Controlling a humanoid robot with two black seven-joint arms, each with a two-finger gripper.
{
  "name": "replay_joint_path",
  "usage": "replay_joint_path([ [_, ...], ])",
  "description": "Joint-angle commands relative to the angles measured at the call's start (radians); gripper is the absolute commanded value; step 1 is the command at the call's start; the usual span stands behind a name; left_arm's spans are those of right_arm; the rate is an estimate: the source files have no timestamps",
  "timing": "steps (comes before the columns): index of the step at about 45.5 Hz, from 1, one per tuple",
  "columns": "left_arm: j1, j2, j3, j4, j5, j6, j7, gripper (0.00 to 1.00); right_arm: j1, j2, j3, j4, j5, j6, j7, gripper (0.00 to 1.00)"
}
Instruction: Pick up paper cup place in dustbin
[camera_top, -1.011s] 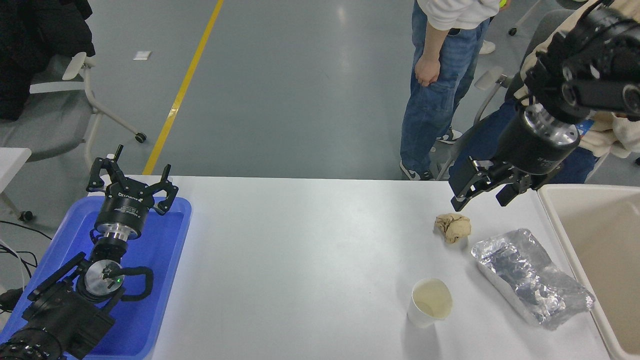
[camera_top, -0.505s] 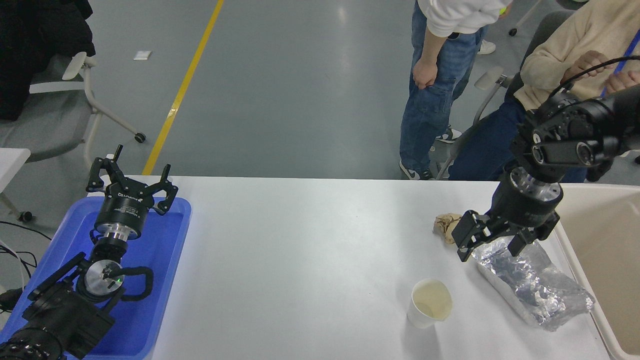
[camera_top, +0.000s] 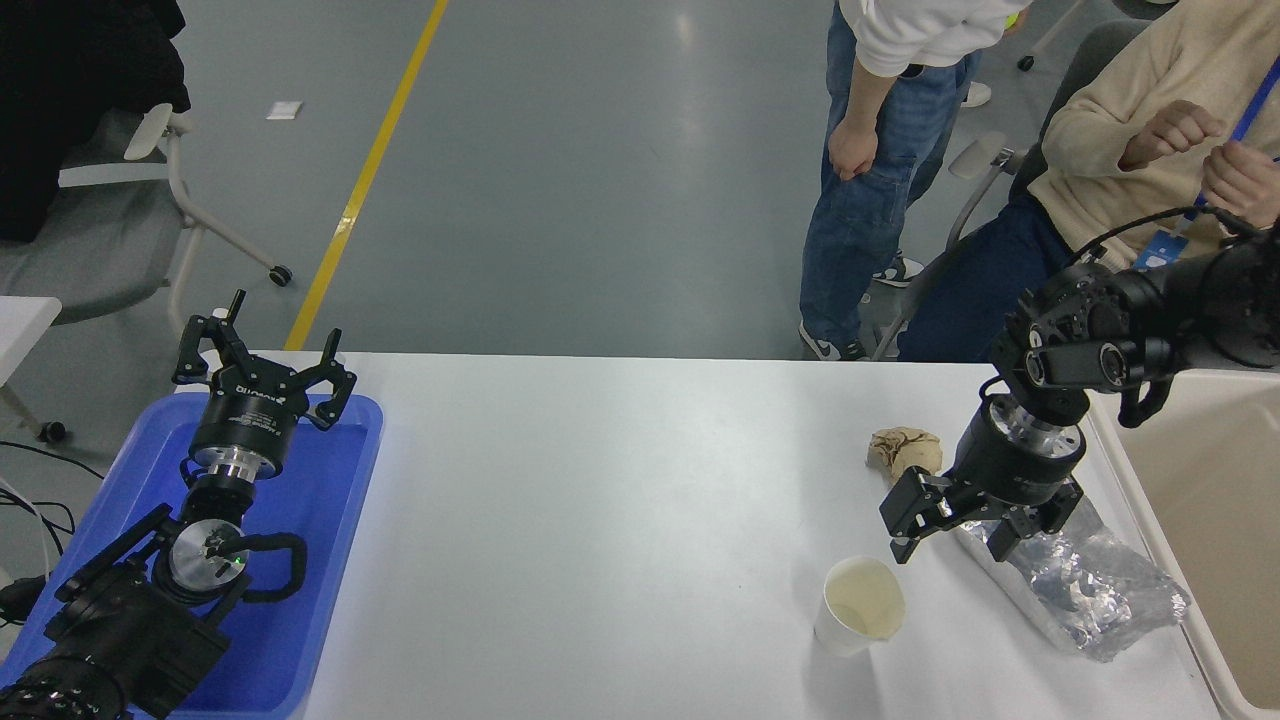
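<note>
One paper cup (camera_top: 860, 605) stands upright on the white table (camera_top: 600, 500), well apart from the dustbin (camera_top: 1190, 470) at the right edge. Right gripper (camera_top: 950, 535), jaws spread and empty, hangs just beyond the cup, over the foil bag (camera_top: 1075, 590). Risk: a finger catches the rim and tips the cup, or snags the foil; left gripper (camera_top: 262, 375) parked open over the blue tray (camera_top: 310, 600).

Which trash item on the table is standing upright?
The white paper cup, open end up, nearest the table's front edge. The crumpled tan paper ball and the silver foil bag just lie on the table.
</note>
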Motion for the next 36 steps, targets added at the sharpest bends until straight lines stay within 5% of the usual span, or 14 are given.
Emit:
replay_joint_path([
  [1, 0.000, 0.000, 0.000, 0.000, -0.001, 0.000, 0.000, 1.00, -0.035, 0.004, 0.017, -0.003, 0.033, -0.033, -0.010, 1.00],
  [36, 0.000, 0.000, 0.000, 0.000, -0.001, 0.000, 0.000, 1.00, -0.178, 0.012, 0.031, 0.005, 0.029, -0.208, -0.021, 0.97],
])
